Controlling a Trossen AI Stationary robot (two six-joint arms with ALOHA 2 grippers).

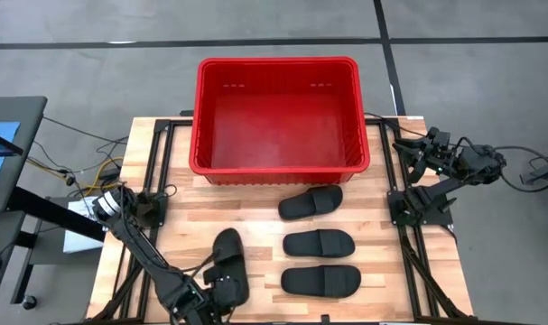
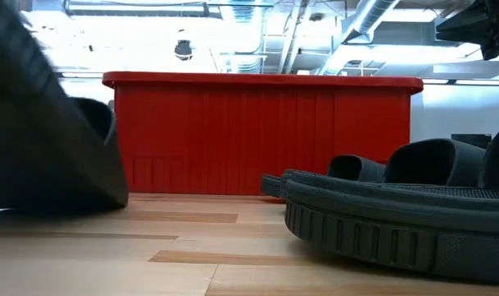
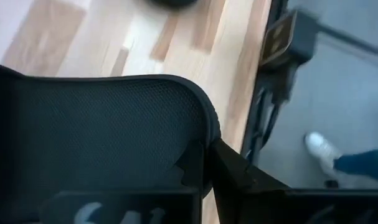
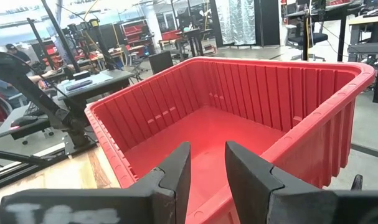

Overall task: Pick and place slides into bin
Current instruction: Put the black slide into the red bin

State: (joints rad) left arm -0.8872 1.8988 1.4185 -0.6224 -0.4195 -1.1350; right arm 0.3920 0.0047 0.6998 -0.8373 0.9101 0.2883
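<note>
The red bin (image 1: 278,171) stands at the table's far middle. Three black slides lie flat on their soles right of centre: one by the bin (image 1: 311,202), one in the middle (image 1: 319,243), one nearest the front edge (image 1: 320,281). A fourth slide (image 1: 228,264) is at the near left, and my left gripper (image 1: 206,293) is shut on it. In the low view it is the dark shape (image 2: 52,131) at the left. My right gripper (image 4: 207,168) stands open at the far right, beside the bin's wall (image 4: 313,124), with nothing between its fingers. My left gripper holds the fourth slide by a rounded, mesh-textured edge (image 3: 201,149) at its near end. One finger (image 3: 235,177) lies against the outside of that edge; the slide itself hides the other. The fingers slant down from the near left. The slide appears lifted off the table.
Black frame rails (image 1: 156,171) run along the table's left and right sides by the arm bases. Bare wood (image 1: 246,212) lies between the bin and the slides. A person's shoe (image 3: 319,146) shows on the floor beyond the table edge.
</note>
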